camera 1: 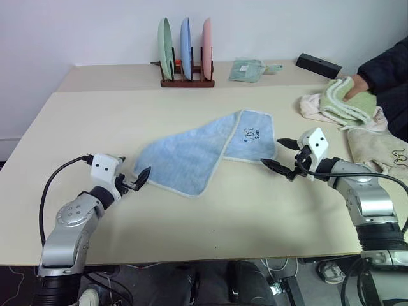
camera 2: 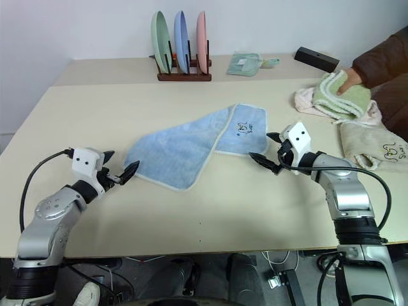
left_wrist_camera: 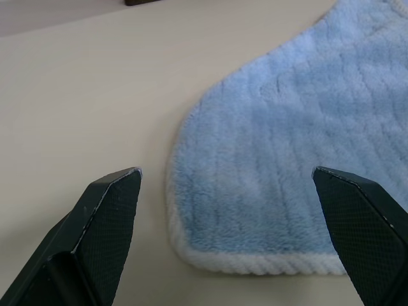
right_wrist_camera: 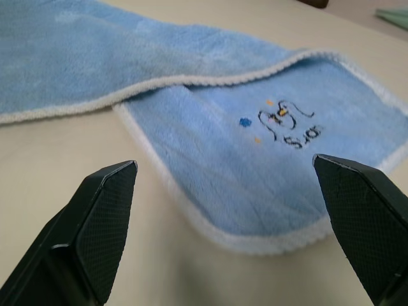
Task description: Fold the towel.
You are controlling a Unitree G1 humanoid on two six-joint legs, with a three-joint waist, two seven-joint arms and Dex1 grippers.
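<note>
Both grippers are seen low over the surface (camera 1: 210,223), fingers spread wide and holding nothing: the left gripper (camera 1: 139,180) just beside the towel's near left corner, the right gripper (camera 1: 280,156) just beside its embroidered end. Between them the towel (camera 1: 191,156) is laid partly folded.

The towel (camera 1: 204,151) lies mid-table (camera 1: 95,121), its right part tucked under a fold running left; the left gripper (camera 1: 132,182) sits just off its near-left corner, the right gripper (camera 1: 280,154) just off its near-right corner; a plate rack (camera 1: 186,58) stands at the far edge, a folded cloth (camera 1: 247,69) to its right, a box (camera 1: 318,65) farther right; at far right a person's hand (camera 1: 354,87) rests on stacked towels (camera 1: 338,108).
</note>
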